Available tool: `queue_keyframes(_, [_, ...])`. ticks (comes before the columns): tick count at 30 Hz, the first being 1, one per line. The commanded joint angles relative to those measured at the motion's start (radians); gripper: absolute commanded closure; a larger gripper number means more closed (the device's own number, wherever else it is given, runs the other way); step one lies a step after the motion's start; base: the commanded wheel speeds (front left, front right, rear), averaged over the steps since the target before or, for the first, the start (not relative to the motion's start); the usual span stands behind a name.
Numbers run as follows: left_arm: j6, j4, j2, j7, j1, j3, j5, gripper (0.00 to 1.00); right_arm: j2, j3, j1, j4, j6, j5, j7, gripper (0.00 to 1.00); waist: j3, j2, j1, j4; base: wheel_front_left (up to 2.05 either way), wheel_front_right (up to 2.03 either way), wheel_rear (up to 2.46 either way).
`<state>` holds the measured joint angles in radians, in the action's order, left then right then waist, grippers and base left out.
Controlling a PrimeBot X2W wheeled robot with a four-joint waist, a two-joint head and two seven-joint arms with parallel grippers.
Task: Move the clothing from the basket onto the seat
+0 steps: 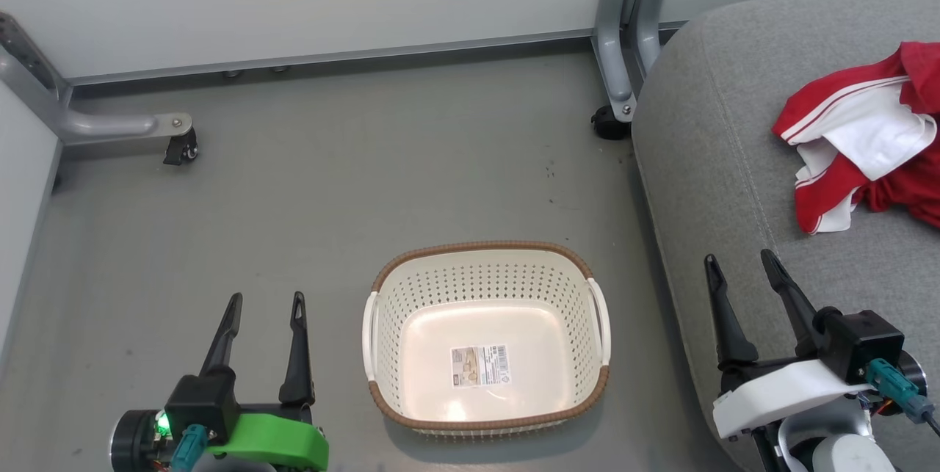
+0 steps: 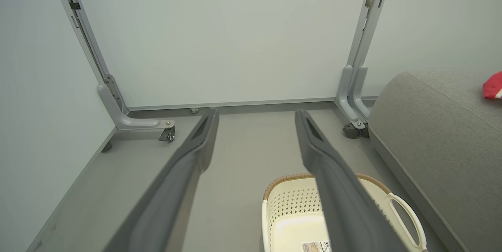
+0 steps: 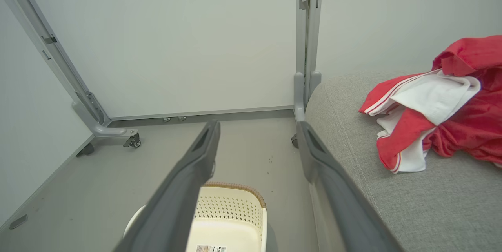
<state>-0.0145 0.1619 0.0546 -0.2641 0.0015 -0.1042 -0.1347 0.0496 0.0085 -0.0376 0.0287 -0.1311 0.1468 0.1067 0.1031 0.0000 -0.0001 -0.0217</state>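
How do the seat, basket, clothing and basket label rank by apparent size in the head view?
1. Seat, cropped by the frame.
2. Basket.
3. Clothing, also cropped, so unsure against the basket.
4. Label.

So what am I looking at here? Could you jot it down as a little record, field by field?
basket: on the floor, empty apart from a label on its base
seat: grey, right of the basket
clothing: red and white, crumpled on the seat
left gripper: open, holding nothing, left of the basket
right gripper: open, holding nothing, by the seat's front edge
task: looks done, as the clothing lies on the seat
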Motion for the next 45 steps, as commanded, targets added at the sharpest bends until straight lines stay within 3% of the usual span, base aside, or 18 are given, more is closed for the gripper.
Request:
queue_keyframes(1, [-0.003, 0.001, 0.001, 0.000, 0.007, 0.001, 0.002, 0.00, 0.002, -0.002, -0.005, 0.006, 0.001, 0.003, -0.003, 0.00, 0.001, 0.0000, 0.0001, 0.001, 0.00, 0.00, 0.00])
queue_keyframes(5, [0.000, 0.003, -0.001, 0.000, 0.002, 0.002, 0.003, 0.00, 0.002, -0.006, -0.006, 0.007, 0.001, 0.008, -0.003, 0.00, 0.003, 0.0000, 0.0001, 0.005, 0.00, 0.00, 0.00])
queue_keyframes(6, [0.001, 0.003, -0.002, 0.000, 0.000, 0.001, 0.003, 1.00, 0.000, -0.004, 0.000, 0.003, 0.000, 0.002, 0.000, 1.00, 0.004, 0.0000, 0.0001, 0.005, 0.00, 0.00, 0.00])
queue_keyframes(9, [0.000, 0.014, -0.003, 0.001, 0.003, 0.000, -0.009, 1.00, -0.002, 0.002, -0.005, -0.009, 0.000, 0.014, 0.002, 1.00, 0.004, 0.0000, 0.0001, 0.006, 0.00, 0.00, 0.00])
queue_keyframes(30, [-0.033, 0.037, 0.014, 0.092, -0.034, 0.042, -0.442, 1.00, 0.025, -0.002, 0.042, -0.082, 0.000, 0.454, -0.035, 1.00, -0.015, 0.0000, 0.0001, 0.009, 0.00, 0.00, 0.00])
queue_keyframes(45, [-0.051, 0.044, 0.019, 0.142, -0.051, 0.068, -0.670, 1.00, 0.033, -0.009, 0.064, -0.121, 0.000, 0.681, -0.059, 1.00, -0.027, 0.0000, 0.0001, 0.011, 0.00, 0.00, 0.00])
